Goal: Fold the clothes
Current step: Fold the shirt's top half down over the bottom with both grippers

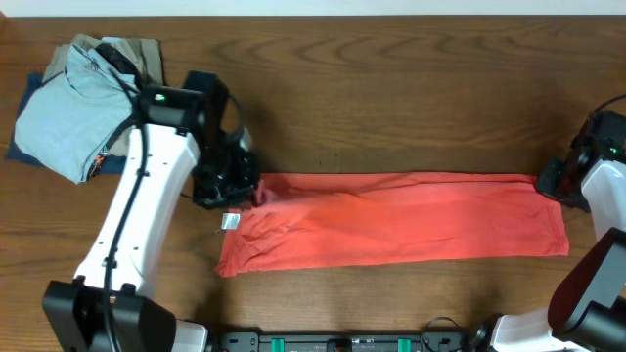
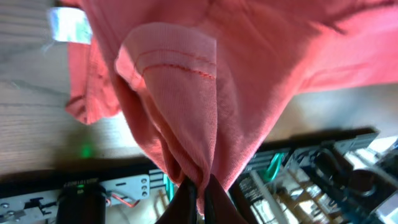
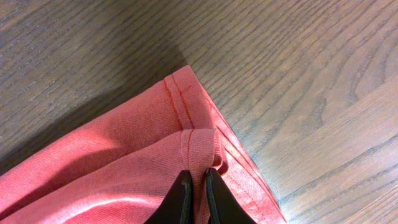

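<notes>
The shirt (image 1: 391, 220) lies as a long coral band across the middle of the bench (image 1: 391, 88), running from left of centre almost to the right edge, a white label (image 1: 230, 222) poking out at its left end

Left hand (image 2: 199, 196): pinched tight on a bunched fold of the shirt's left end, the hem draping off it, so that end looks raised well off the wood

Right hand (image 3: 198, 186): fingers closed flat on a doubled hem at the shirt's far right corner, which rests on the bench

Gripping both far corners at once most likely holds the band straight and taut, so that its long edge can be carried over evenly for the next fold; the left end is rumpled and may want smoothing

The bench is dark wood with strong grain, matte, giving the cloth some grip. A blue shirt (image 1: 64, 122) sits on a tan garment (image 1: 147, 54) at the far left corner, well apart from the work. A pale strip runs behind the far edge
</notes>
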`<state>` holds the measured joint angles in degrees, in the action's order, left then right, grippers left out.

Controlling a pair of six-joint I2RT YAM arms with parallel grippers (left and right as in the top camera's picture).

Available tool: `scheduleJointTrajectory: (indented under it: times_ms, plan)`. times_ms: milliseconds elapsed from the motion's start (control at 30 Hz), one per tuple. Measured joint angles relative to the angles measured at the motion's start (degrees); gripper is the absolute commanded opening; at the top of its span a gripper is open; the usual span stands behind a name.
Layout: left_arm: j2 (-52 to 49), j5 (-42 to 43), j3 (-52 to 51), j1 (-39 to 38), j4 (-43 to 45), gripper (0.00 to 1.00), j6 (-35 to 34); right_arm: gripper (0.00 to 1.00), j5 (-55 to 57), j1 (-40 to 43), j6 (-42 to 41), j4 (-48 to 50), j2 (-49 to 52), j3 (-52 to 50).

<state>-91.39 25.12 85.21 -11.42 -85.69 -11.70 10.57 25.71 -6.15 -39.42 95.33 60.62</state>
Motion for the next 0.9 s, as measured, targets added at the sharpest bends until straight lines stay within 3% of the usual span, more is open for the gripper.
scheduleJointTrajectory:
  times_ms: [300,800,900]
  plan:
    - [0.0,-0.26,0.0,-8.9,-1.6,0.06,0.02,0.1,0.57,0.0,-0.22,-0.13,0.0,0.0]
    - [0.0,-8.96,0.0,-9.64,-3.91,0.06,-0.48,0.31,9.49,0.74,-6.34,-2.97,0.0,-0.04]
    - [0.0,-11.1,-0.52,-9.64,-3.89,0.06,-0.87,0.4,8.17,0.74,-6.88,-2.62,0.0,-0.02]
